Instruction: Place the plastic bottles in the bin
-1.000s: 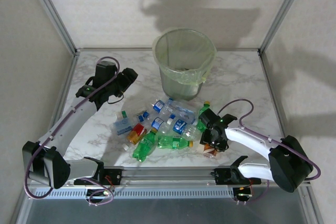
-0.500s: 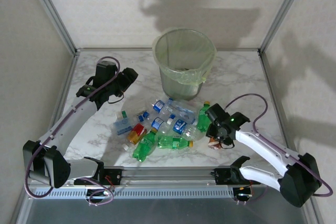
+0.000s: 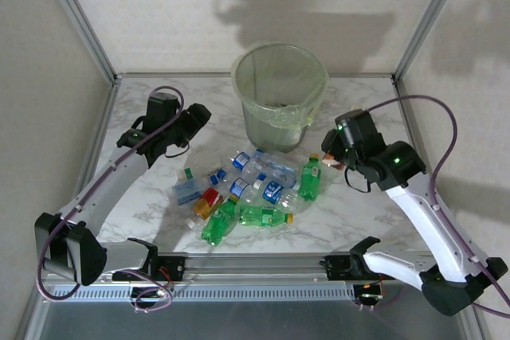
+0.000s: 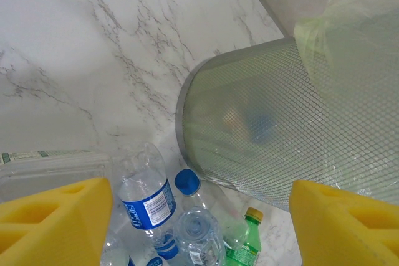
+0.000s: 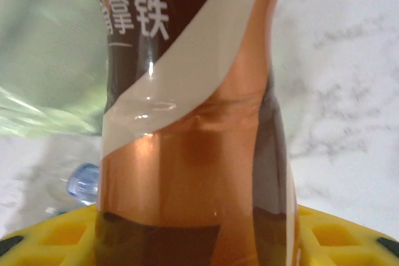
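**Item 1. Plastic bottles point(image 3: 253, 190).** A loose heap lying on the white, grey-veined marble-pattern table point(image 3: 366, 224), at 6 o'clock from the bin.
- Green bottles point(image 3: 263, 215): three, translucent. Two lie at the near edge of the heap and one at its 3 o'clock side.
- Clear bottles with blue labels and blue caps: about six. They overlap, so the exact count is not readable.
- Red-yellow label bottle point(image 3: 209, 199): one, at the heap's 8 o'clock.

**Item 2. Right gripper point(image 3: 335, 155).** It is at 4 o'clock from the bin, apart from the heap. It is clamped on one brown-label bottle point(image 5: 187, 123), which has a glossy copper-brown wrap, a diagonal white band and white characters. The bottle stands between yellow pads point(image 5: 50, 238).

**Item 3. Left gripper point(image 3: 198, 115).** It is at 8 o'clock from the bin. Its yellow pads point(image 4: 56, 213) are spread wide with nothing held between them.

**Item 4. Bin point(image 3: 271, 125).** One, at 12 o'clock on the table. It is round and tapered, and its translucent wall has a fine mesh texture. A thin pale yellow-green liner point(image 3: 315, 89) is folded over the rim. Blurred blue and pale shapes show through the wall and cannot be identified.
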{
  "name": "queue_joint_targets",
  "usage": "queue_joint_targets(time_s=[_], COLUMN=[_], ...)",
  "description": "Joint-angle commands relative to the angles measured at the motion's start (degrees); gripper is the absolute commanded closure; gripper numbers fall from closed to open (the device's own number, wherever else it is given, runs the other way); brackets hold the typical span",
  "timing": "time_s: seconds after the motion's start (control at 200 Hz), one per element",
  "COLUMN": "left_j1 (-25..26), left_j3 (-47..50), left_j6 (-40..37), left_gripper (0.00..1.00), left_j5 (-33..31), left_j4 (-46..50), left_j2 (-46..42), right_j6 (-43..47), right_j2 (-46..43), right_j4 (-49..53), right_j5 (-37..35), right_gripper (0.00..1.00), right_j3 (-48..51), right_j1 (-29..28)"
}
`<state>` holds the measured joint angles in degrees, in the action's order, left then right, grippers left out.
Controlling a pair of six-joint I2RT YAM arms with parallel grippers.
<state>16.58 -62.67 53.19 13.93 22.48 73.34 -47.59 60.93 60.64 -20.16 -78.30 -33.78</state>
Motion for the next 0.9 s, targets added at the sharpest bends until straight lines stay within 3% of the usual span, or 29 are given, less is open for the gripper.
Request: queue_joint_targets(time_s=[0.0, 0.325, 0.676, 0.896], left_j1=[0.5, 1.4, 2.4, 3.0], left_j3=[-1.7, -3.4, -3.4, -3.5], left_j6=[0.0, 0.2, 0.2, 0.0], left_gripper=[0.26, 0.26, 0.26, 0.26], left_j5=[0.1, 0.1, -0.5, -0.9], left_j4=[-1.1, -1.3, -1.2, -1.2], left_j2=[0.6, 1.8, 1.3, 0.8], right_j6=[6.1, 15.3, 16.2, 17.8], right_j2=[2.3, 14.0, 22.0, 27.8], right_j4=[-3.5, -11.9, -18.0, -18.2], right_j5=[-1.2, 6.1, 14.5, 15.5], right_gripper=[0.51, 0.52, 0.52, 0.51], right_j3=[-7.4, -25.8, -31.2, -34.9], right_j1=[0.2, 0.2, 0.2, 0.2])
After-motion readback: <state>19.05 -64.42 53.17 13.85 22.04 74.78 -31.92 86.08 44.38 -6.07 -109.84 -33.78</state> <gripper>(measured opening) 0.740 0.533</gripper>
